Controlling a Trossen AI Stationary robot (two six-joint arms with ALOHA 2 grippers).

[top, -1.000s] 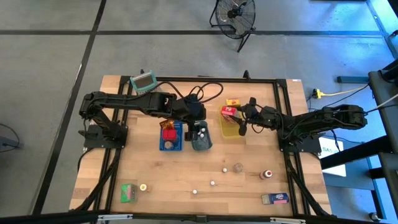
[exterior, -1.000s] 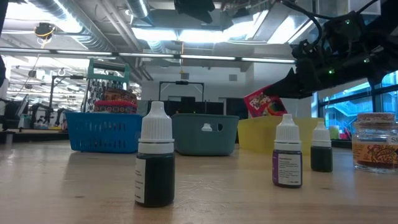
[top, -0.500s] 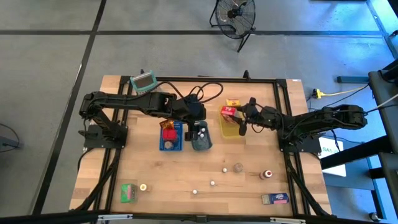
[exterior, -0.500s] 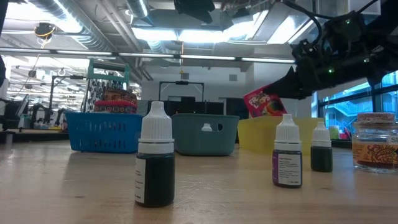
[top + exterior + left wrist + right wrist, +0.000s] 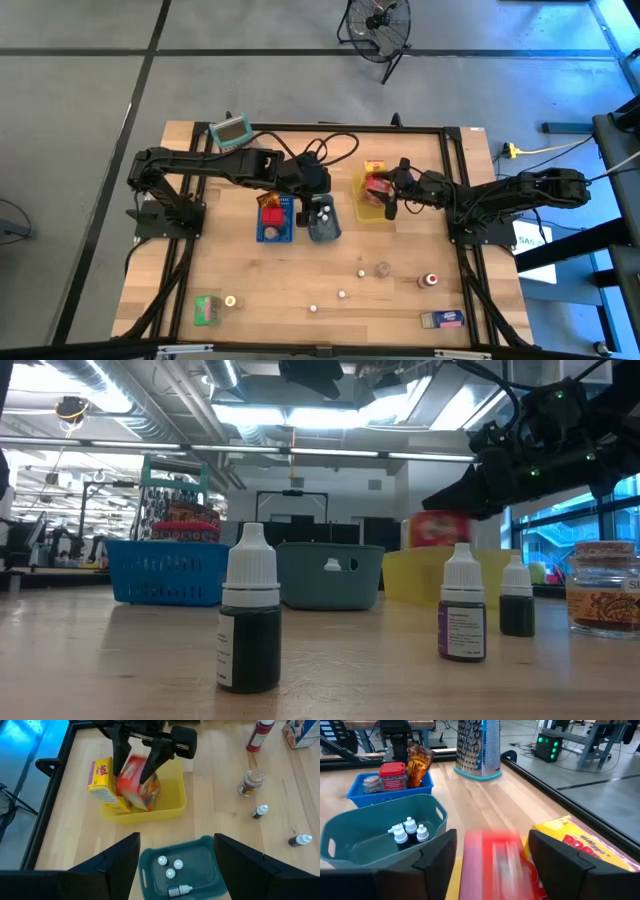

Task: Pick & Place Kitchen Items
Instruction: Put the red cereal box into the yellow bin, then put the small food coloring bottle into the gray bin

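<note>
My right gripper [image 5: 386, 192] hangs open over the yellow tray [image 5: 364, 212]. A red carton [image 5: 138, 784] shows blurred and tipped between and below its fingers, up at the tray's rim. A yellow carton [image 5: 101, 782] leans in the tray's corner. My left gripper [image 5: 176, 838] is open and holds nothing, above the grey-blue tray [image 5: 150, 870] that holds several small white-capped bottles [image 5: 169, 865]. The blue tray [image 5: 365, 795] contains a red tin [image 5: 393, 775], a brown packet [image 5: 418, 766] and a small jar [image 5: 370, 782]. My right gripper has its fingers [image 5: 119, 751] on either side of the red carton's upper end [image 5: 133, 766], coming from above at a slant. The carton is blurred, and I cannot tell whether the fingers touch it.
Loose items stand on the near half of the table: a green carton [image 5: 206, 309], a blue carton [image 5: 441, 319], a red-capped bottle [image 5: 429, 280], a jar [image 5: 382, 269] and several small dropper bottles [image 5: 248, 620]. The green-rimmed box grater [image 5: 232, 130] stands at the far left.
My right gripper has opened its fingers over the yellow tray. The red carton, held tilted a moment ago, has slipped down between the fingers toward the tray and turned more upright.
</note>
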